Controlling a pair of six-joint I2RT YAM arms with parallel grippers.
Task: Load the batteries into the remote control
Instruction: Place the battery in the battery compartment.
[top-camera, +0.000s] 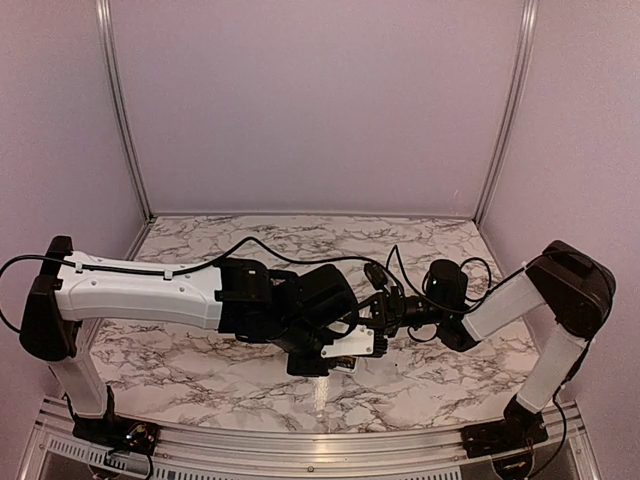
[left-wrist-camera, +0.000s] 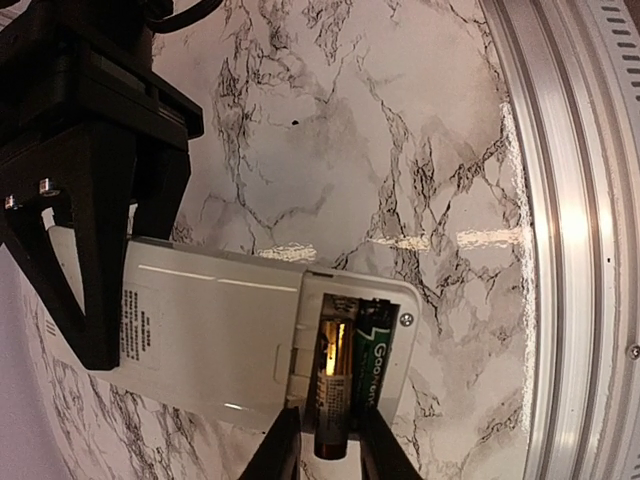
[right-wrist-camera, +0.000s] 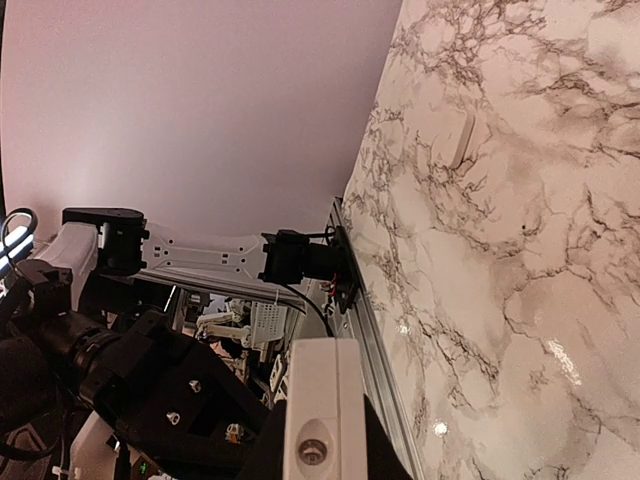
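At the remote's open end, the left gripper holds its jaws open around a gold battery, partly in its slot. Beside it, a green battery sits inside the remote. Farther along, the right gripper squeezes the remote's other end, above the table.

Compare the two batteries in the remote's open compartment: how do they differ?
The gold battery sticks out past the end of the compartment, between the jaws of the left gripper; the green battery lies wholly in its slot. The gold battery's wrap is gold and black, the green battery's green with white lettering. Both lie crosswise, side by side, in the remote control.
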